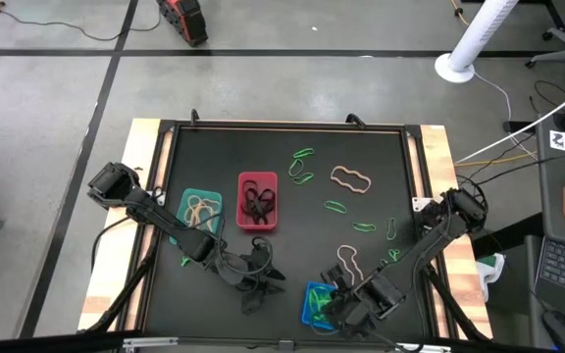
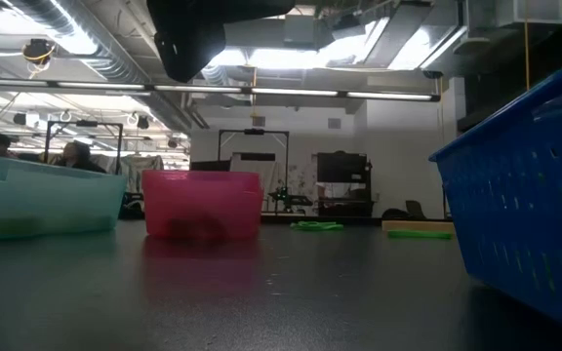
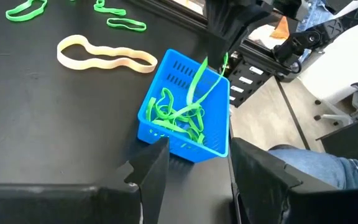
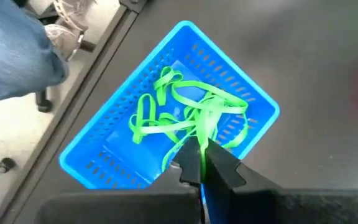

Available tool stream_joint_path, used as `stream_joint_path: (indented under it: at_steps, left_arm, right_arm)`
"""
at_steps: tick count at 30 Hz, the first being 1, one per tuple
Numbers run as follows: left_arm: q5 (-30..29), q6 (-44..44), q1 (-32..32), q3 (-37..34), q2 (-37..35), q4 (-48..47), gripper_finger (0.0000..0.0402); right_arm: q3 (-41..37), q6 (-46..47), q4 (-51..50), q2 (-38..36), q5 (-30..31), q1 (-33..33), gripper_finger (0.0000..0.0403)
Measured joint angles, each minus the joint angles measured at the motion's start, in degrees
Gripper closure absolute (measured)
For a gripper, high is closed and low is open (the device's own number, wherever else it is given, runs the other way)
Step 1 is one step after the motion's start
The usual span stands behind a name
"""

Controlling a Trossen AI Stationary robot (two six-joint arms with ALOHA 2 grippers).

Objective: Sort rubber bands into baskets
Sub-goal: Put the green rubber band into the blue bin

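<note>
Green rubber band (image 4: 199,134) hangs pinched in the closed right gripper (image 4: 202,163) (over the blue basket (image 4: 98,140)).

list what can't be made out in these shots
- Blue basket, low view: its contents hidden by its own near wall, its right side cut off by the picture edge.
- Red basket, low view: only a dark blur shows through.
- Right hand, high view: its fingertips merge with the arm above the basket.

arms (image 1: 155,211): dark, jointed | cables: black | hand fingers (image 3: 151,171): dark, blocky
</note>
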Motion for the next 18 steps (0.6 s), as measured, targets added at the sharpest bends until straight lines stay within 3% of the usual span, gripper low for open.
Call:
stream_joint_path:
  at_steps: [10, 18]
  left_arm:
    - [0.0, -0.1, 0.0, 0.0, 0.0, 0.0, 0.0231]
    - [0.0, -0.1, 0.0, 0.0, 0.0, 0.0, 0.0230]
  right_arm:
    - [0.0, 0.8, -0.1, 0.0, -1.0, -0.1, 0.0394]
    - [0.0, 3.0, -1.3, 0.0, -1.1, -0.1, 0.0311]
